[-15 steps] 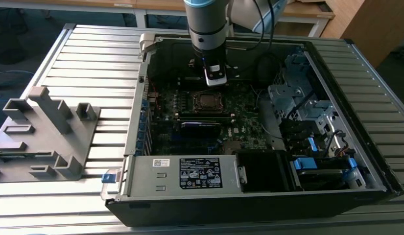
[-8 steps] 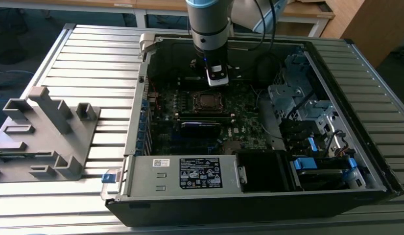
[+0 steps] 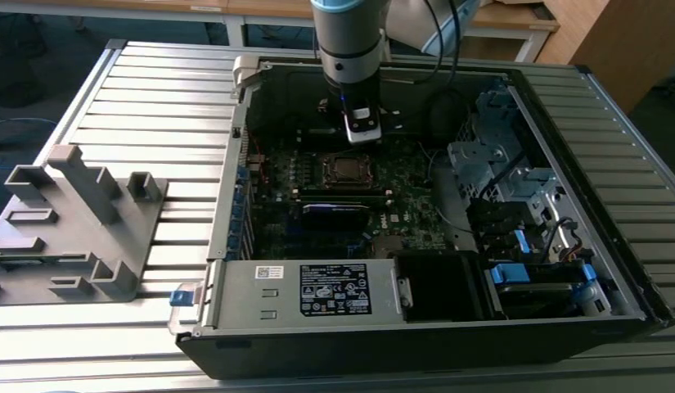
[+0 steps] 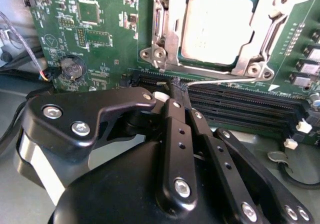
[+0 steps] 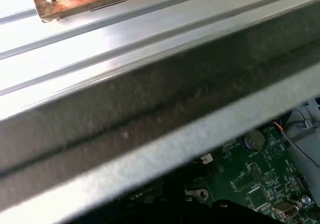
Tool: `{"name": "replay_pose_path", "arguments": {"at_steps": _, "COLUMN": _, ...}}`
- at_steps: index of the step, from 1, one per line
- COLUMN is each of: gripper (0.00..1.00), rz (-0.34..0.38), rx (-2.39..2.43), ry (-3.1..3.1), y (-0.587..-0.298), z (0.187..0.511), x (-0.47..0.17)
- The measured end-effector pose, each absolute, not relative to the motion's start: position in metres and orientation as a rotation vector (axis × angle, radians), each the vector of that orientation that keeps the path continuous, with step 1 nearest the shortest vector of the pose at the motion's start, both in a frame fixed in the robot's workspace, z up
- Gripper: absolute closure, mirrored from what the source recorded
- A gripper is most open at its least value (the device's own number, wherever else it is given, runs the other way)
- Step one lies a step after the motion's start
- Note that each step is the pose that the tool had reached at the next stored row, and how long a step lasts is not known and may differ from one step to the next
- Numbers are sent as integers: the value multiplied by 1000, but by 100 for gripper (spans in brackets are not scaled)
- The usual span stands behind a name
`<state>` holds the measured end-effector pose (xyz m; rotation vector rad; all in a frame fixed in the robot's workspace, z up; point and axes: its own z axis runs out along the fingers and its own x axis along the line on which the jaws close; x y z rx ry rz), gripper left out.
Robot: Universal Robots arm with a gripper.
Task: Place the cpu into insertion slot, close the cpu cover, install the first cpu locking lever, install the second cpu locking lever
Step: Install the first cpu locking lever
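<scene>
end effector point(image 4: 175, 87) is held just short of the cpu point(image 4: 215, 29), fingers drawn narrow | cpu is seated beneath the shut cpu cover point(image 4: 170, 39) | locking lever point(image 4: 225, 81) — laid crosswise between the two

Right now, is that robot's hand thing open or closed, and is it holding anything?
Gripper: fingers closed, tips by the end of the thin wire lever; whether they pinch it cannot be told.
</scene>
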<state>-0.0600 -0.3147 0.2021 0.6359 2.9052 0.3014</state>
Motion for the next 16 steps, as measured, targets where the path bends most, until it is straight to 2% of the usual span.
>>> {"name": "replay_pose_path", "arguments": {"at_steps": 16, "gripper": 90, "rz": 306, "rx": 633, "ry": 2885, "y": -313, "z": 202, "x": -70}}
